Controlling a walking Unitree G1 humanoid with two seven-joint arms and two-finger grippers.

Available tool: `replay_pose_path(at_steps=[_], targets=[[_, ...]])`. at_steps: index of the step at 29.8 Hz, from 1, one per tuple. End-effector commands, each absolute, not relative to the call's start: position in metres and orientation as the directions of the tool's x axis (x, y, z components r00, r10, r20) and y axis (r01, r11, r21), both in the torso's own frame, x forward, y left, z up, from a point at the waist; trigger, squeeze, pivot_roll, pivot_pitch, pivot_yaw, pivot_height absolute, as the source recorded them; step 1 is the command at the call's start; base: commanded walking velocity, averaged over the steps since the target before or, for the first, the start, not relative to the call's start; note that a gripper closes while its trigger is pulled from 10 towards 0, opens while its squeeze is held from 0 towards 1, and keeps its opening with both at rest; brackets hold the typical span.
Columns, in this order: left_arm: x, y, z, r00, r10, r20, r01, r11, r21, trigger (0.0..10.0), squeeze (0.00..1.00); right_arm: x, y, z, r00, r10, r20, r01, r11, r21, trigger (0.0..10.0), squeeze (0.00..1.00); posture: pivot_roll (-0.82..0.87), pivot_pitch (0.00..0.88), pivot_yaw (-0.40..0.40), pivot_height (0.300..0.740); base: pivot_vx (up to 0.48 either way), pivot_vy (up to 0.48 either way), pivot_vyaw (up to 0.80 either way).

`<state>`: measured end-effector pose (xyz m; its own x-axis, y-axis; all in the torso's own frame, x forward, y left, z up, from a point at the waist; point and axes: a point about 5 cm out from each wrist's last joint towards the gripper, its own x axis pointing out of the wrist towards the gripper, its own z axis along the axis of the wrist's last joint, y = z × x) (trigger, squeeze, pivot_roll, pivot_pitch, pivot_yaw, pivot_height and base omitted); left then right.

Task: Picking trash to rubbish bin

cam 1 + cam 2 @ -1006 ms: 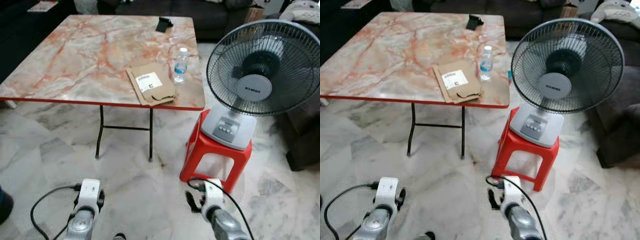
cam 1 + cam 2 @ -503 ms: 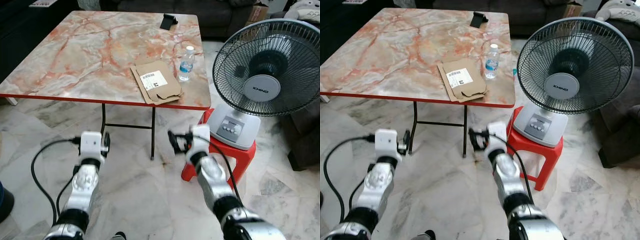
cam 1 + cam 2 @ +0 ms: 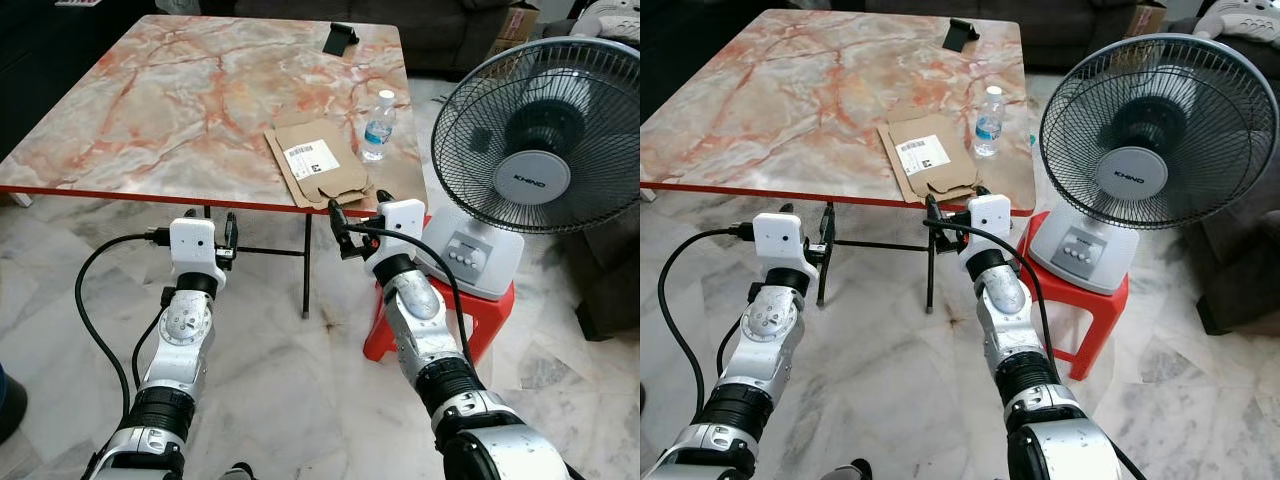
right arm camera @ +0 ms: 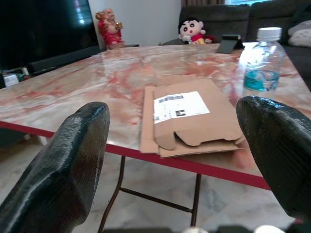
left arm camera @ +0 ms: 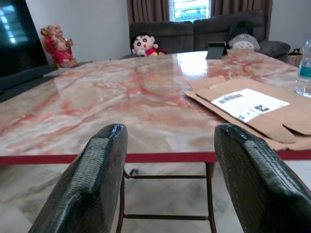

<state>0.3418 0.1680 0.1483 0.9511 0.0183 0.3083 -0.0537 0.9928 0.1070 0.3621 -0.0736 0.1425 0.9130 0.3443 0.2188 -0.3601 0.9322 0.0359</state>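
Observation:
A flattened brown cardboard box with a white label lies near the front right edge of the marble table. A small plastic water bottle stands just right of it. My left gripper is raised in front of the table's red front edge, open and empty. My right gripper is also open and empty, held just above table height in front of the cardboard. In the right wrist view the cardboard lies straight ahead between the fingers, with the bottle beyond the right one.
A large desk fan sits on a red plastic stool close to the table's right side. A black stand is at the table's far edge. Dark sofas line the back. Marble floor lies under the table.
Both arms have risen from below table height to just above it, the right one ending in front of the cardboard. The camera view has shifted slightly.

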Motion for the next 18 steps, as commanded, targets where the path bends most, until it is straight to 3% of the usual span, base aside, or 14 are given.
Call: replay_pose_path(at_steps=[1,8,12,18], targets=[[0.341,0.165,0.152,0.949,0.011,0.315,-0.048,0.993,0.11,10.0,0.0,0.361,-0.07,0.149,0.901,0.358,0.246,-0.374,0.927,0.024,10.0,0.0,0.11,0.122,-0.007,0.74,0.341,0.0,0.0],[0.341,0.163,0.154,0.948,0.014,0.317,-0.044,0.995,0.088,10.0,0.0,0.363,-0.068,0.159,0.891,0.359,0.278,-0.381,0.924,0.029,10.0,0.0,0.11,0.128,-0.009,0.74,0.389,0.0,0.0],[0.341,0.158,0.158,0.948,0.01,0.319,-0.033,0.997,0.068,10.0,0.0,0.365,-0.07,0.162,0.9,0.34,0.274,-0.365,0.93,0.048,10.0,0.0,0.1,0.13,-0.003,0.74,0.4,0.0,-0.8],[0.34,0.155,0.162,0.947,0.007,0.321,-0.029,0.998,0.063,10.0,0.0,0.363,-0.07,0.165,0.891,0.343,0.298,-0.378,0.923,0.068,10.0,0.0,0.11,0.134,-0.007,0.74,0.41,0.0,0.0]])
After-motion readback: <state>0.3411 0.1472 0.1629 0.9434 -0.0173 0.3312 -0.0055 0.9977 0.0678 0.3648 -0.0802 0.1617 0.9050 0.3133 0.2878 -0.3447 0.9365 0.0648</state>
